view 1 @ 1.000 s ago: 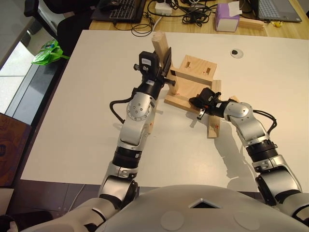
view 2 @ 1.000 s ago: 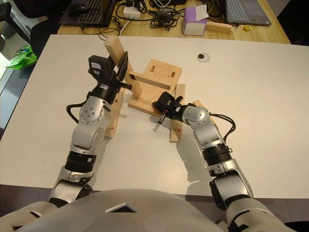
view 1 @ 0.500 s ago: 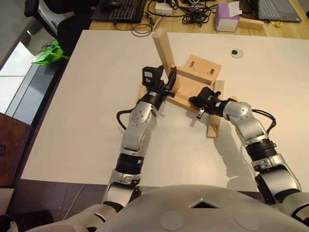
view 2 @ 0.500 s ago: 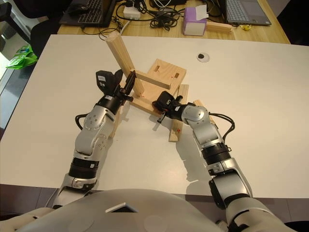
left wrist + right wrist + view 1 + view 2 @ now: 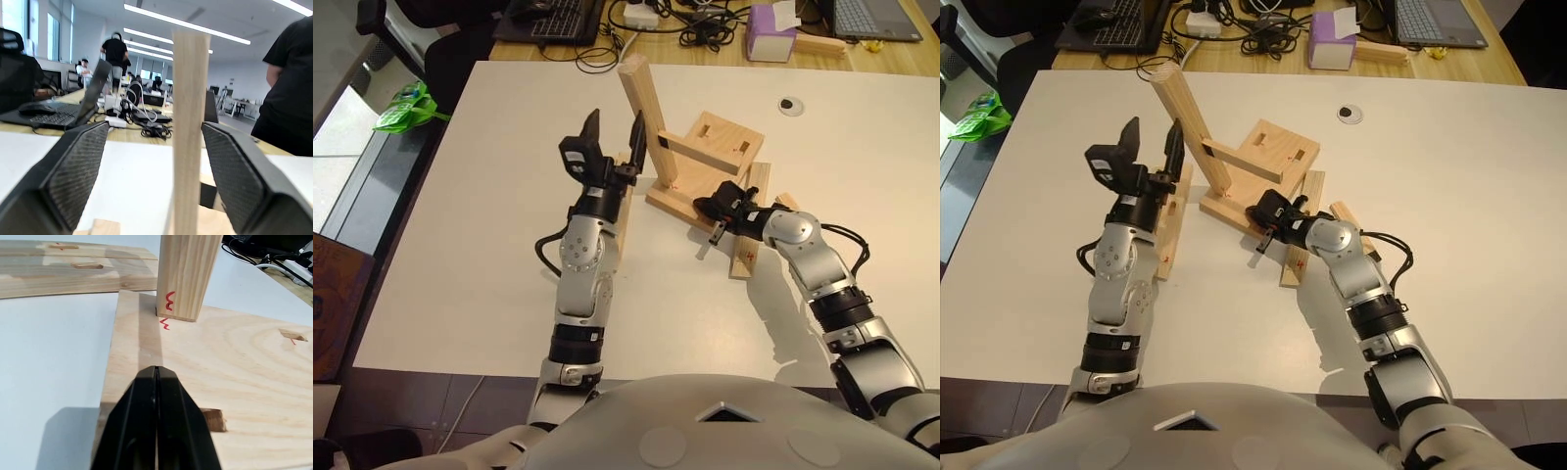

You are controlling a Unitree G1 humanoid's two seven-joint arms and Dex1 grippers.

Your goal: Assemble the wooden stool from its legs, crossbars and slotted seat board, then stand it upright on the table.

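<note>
The slotted seat board (image 5: 717,147) lies flat in mid-table. One wooden leg (image 5: 640,108) stands upright in its left corner, with a crossbar (image 5: 697,154) running off it over the board. My left gripper (image 5: 615,137) is open just left of that leg and apart from it; the left wrist view shows the leg (image 5: 190,137) beyond the spread fingers (image 5: 73,171). My right gripper (image 5: 717,221) is shut, its tips (image 5: 155,372) resting at the board's (image 5: 234,362) near edge. A loose leg (image 5: 623,211) lies under my left arm.
Another loose leg (image 5: 747,235) and a short piece (image 5: 784,201) lie right of the board under my right arm. A cable grommet (image 5: 791,106) sits further back. A purple box (image 5: 771,20), cables and a keyboard crowd the desk behind. White table surface lies left and right.
My left gripper let go of the upright leg, opened and drew back to the left. The leg stays standing in the board. The right arm has barely moved.
</note>
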